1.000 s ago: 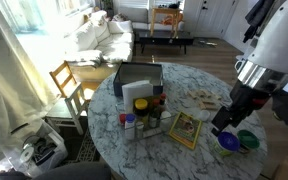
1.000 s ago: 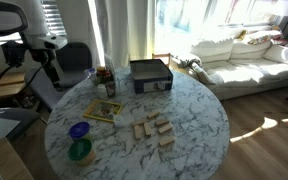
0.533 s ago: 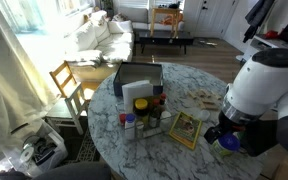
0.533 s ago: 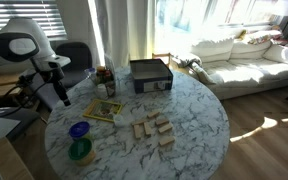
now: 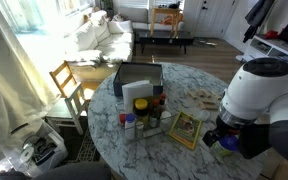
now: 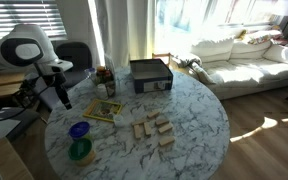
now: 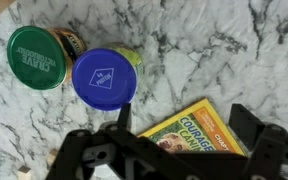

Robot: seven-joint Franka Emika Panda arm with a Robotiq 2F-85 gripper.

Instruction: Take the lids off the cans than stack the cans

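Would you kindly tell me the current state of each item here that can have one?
Blue lid: on its can, not yet removed.
Green lid: on its can, not yet removed.
Cans: upright, side by side, not stacked.
Gripper: open, holding nothing.
Book: closed, lying flat.

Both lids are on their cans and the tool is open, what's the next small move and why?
Probably shift the open tool until the blue lid sits centred in its opening. In the wrist view that lid, on its can, is nearer than the green lid but off-centre; the tool is beside the book.
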